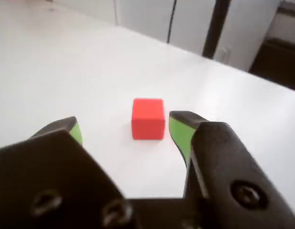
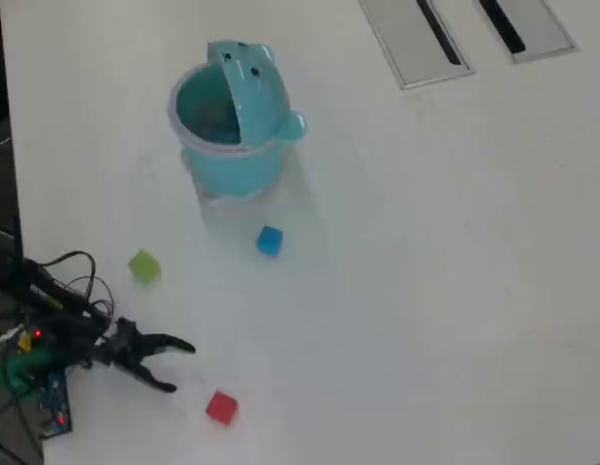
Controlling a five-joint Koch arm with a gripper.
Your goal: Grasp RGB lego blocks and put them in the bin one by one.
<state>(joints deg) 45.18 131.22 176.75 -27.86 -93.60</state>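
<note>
Gripper (image 2: 181, 366) low over the white table (image 2: 426, 291) w/ jaws spread and nothing between them; in the wrist view the red block (image 1: 148, 125) sits just beyond the green-padded tips (image 1: 180, 133), nearer the right one, not touching. Overhead: red block (image 2: 221, 407) near the bottom edge, right of and below the gripper; yellow-green block (image 2: 144, 265) at left, blue block (image 2: 269, 240) just below the bin (image 2: 232, 170). Bin stands upper left w/ its lid up.
</note>
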